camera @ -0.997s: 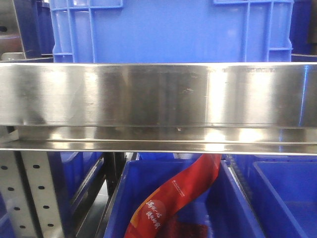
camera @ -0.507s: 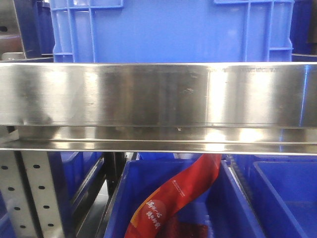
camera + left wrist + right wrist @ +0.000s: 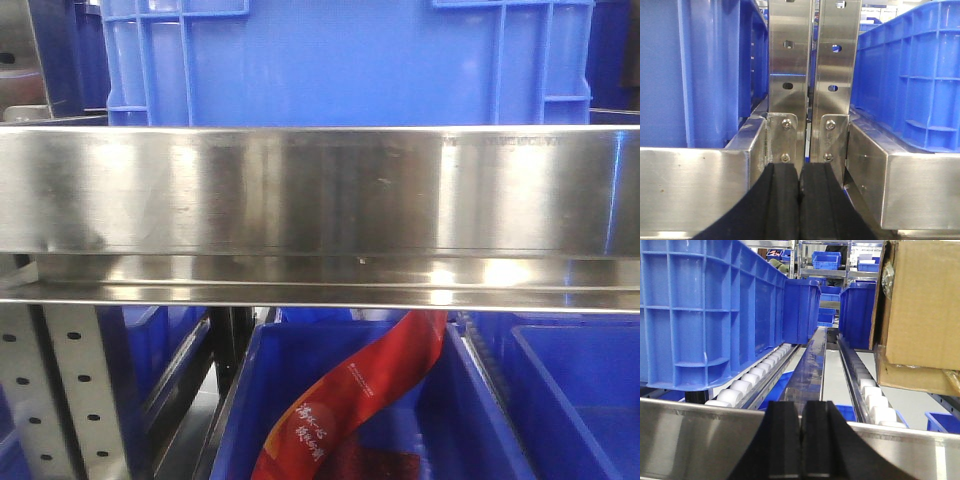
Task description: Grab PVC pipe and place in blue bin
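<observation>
No PVC pipe shows in any view. A large blue bin (image 3: 340,60) stands on the steel shelf rail (image 3: 320,190) in the front view; it also shows in the right wrist view (image 3: 705,310) at the left. My left gripper (image 3: 800,172) is shut and empty, pointing at two steel uprights (image 3: 812,60) between two blue bins (image 3: 910,75). My right gripper (image 3: 802,412) is shut and empty, just in front of the steel rail (image 3: 695,435), beside the large bin's right end.
Below the rail, a lower blue bin (image 3: 250,400) holds a red packet (image 3: 350,400); another blue bin (image 3: 580,400) sits to its right. White rollers (image 3: 755,375) run along the shelf. A cardboard box (image 3: 920,310) stands at the right. Perforated uprights (image 3: 60,390) are at the lower left.
</observation>
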